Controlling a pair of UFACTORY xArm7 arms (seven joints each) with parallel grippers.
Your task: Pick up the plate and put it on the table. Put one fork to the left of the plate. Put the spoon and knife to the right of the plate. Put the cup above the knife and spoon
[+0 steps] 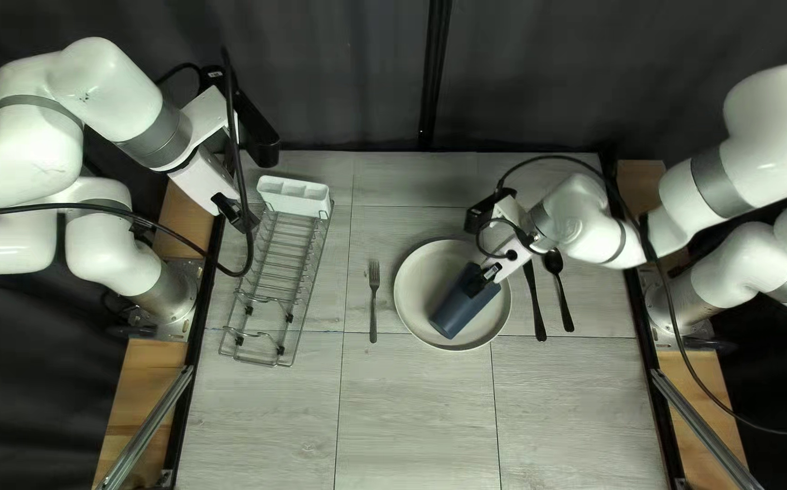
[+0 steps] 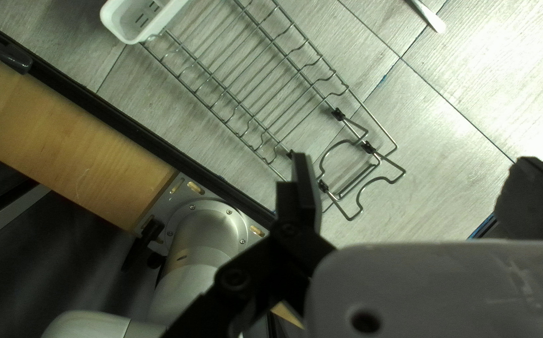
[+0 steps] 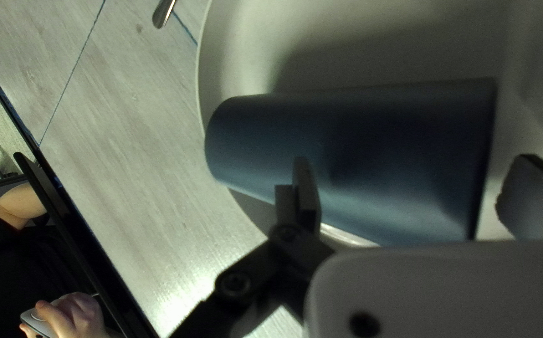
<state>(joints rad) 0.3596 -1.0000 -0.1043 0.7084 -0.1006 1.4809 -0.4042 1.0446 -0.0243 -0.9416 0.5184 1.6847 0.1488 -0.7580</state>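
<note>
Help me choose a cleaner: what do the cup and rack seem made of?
The cup could be matte plastic or coated metal: even dark blue, only soft sheen. The rack looks like shiny metal, perhaps steel: thin silvery wires catching light.

1 each of plate (image 1: 422, 283), cup (image 1: 462, 308), fork (image 1: 374, 279), spoon (image 1: 553, 263), rack (image 1: 285, 256), caddy (image 1: 294, 193) and probably knife (image 1: 537, 313).

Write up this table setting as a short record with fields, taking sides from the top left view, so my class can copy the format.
Plate: on the table
Fork: left of the plate
Knife: right of the plate
Spoon: right of the knife
Cup: tilted onto its side over the plate, not yet above the knife and spoon
Right gripper: open, at the cup
Left gripper: open, near the wire rack
</note>
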